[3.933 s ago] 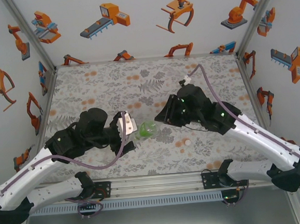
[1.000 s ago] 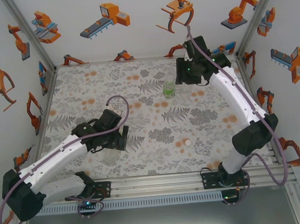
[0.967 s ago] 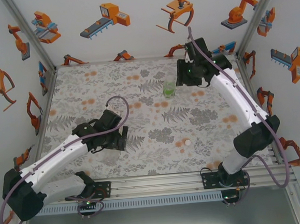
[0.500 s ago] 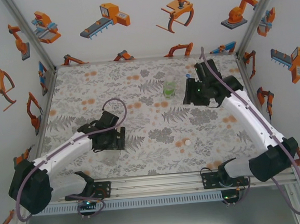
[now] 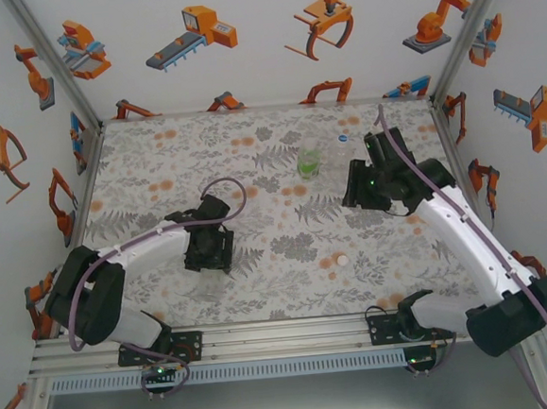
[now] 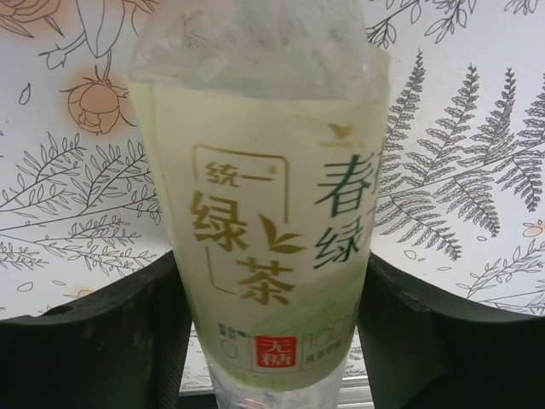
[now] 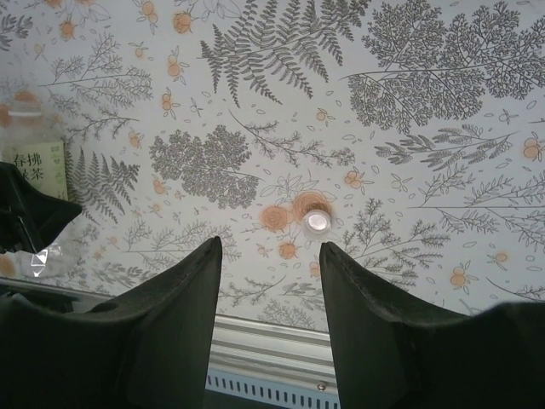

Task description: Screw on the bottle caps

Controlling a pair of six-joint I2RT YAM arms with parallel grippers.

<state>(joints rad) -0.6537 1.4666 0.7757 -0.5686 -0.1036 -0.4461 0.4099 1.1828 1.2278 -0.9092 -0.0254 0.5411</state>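
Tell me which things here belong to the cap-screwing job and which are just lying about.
Job: tea bottle with yellow-green label, held in the left hand; green-label bottle; probably a clear bottle near it; loose white cap.
Just there: floral table cover, robot-print walls, metal rail.

Robot lab test cell, aluminium-framed enclosure (image 5: 57,60), robot-print walls (image 5: 262,63); floral-covered table (image 5: 137,158)

Bare cloth (image 7: 426,281) rings the cap (image 7: 317,221); the green bottle (image 5: 308,164), perhaps another beside it, stands well apart.
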